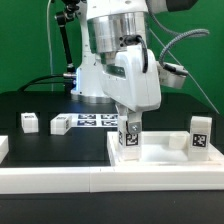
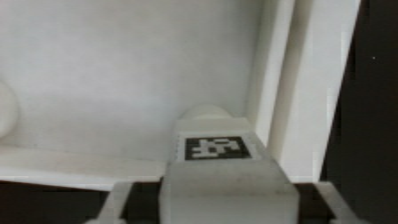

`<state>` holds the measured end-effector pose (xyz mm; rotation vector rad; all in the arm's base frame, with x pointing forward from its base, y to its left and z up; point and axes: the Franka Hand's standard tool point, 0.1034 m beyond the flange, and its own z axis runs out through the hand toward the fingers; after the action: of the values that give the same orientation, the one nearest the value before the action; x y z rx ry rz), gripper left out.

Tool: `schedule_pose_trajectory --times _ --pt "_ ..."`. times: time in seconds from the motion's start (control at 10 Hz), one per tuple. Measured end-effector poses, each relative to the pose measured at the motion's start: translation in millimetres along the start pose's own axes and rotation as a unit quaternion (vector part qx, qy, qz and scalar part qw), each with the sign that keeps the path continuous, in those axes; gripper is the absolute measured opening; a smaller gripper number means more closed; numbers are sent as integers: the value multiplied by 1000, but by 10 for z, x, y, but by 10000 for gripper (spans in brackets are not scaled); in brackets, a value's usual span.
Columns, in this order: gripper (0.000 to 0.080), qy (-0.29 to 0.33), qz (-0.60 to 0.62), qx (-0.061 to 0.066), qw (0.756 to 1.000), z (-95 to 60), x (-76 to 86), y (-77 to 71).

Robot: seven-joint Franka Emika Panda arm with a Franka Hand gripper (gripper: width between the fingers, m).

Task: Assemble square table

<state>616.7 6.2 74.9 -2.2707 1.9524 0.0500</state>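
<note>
1. At the nine o'clock edge of the exterior view, a small white blocky far-left leg [image 1: 28, 122] sits on the matte black tabletop [image 1: 40, 145], with a black-and-white tag on its face.
2. Just toward three o'clock from it lies a second leg [image 1: 60, 125], also white and tagged. Next to that is the thin, flat marker board [image 1: 95, 120].
3. In the middle, the glossy white arm [image 1: 115, 50] hangs from twelve o'clock with its wrist pointing straight down. The hand [image 1: 130, 126] is vertical.
4. The hand is clamped on the held leg [image 1: 130, 138]. In the wrist view this square-edged block [image 2: 217, 150] sits between the grey fingers [image 2: 139, 205], with its tag facing the camera.
5. The held leg is upright over the square slab [image 1: 165, 152], close to the slab's corner on the exterior view's left. I cannot tell whether its foot touches the slab.
6. The slab is smooth white plastic. The wrist view shows its raised rim [image 2: 294, 90] running just beside the held leg.
7. At three o'clock from the hand, a standing leg [image 1: 200, 135] is upright on the slab, tag forward.
8. Along six o'clock runs the long white border bar [image 1: 60, 178].
</note>
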Motion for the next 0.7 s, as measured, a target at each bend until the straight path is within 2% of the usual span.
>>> schedule_pose_trajectory --times 0.1,0.2,0.3,0.4,0.5,0.7 --pt "291 0 0 0 1000 2 -4 0" --pt "393 0 -12 0 1000 4 -5 1" --pt "530 -1 -19 0 1000 6 -6 2" --pt "612 -1 -25 -1 1000 6 -7 3" --pt "642 0 -79 -2 997 -3 -5 -10" --pt "647 1 -161 1 987 -2 2 -17"
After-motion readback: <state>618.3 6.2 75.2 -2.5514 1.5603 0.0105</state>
